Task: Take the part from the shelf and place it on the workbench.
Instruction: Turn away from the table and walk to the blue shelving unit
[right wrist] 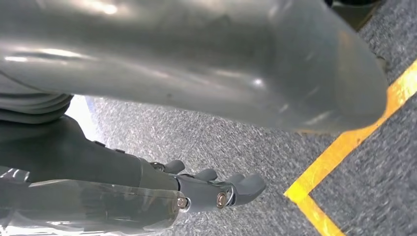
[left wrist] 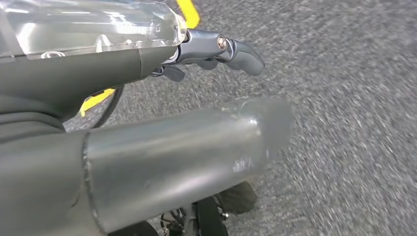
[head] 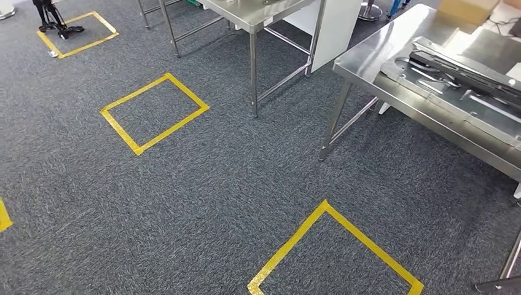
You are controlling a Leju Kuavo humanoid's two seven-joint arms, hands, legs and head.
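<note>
1. Hanging beside the body, the left hand holds nothing; its fingers are loosely extended and a little apart above the grey carpet.
2. Likewise the right hand carries nothing, its fingers gently bent and side by side, just beside a strip of yellow tape on the floor.
3. Well ahead of both hands and off to the right stands a steel worktop with flat metal plates and a dark bar lying on it. I cannot tell whether one of these is the part; no shelf can be picked out.
4. My judgement: the robot is walking between stations, with the pick not yet made.
5. Risks from here: stopping off the taped yellow square would leave the hands short of their reach; a swinging arm could knock the worktop's leg; blur in the left wrist view hints at motion, so a hurried turn could misjudge the approach.
</note>
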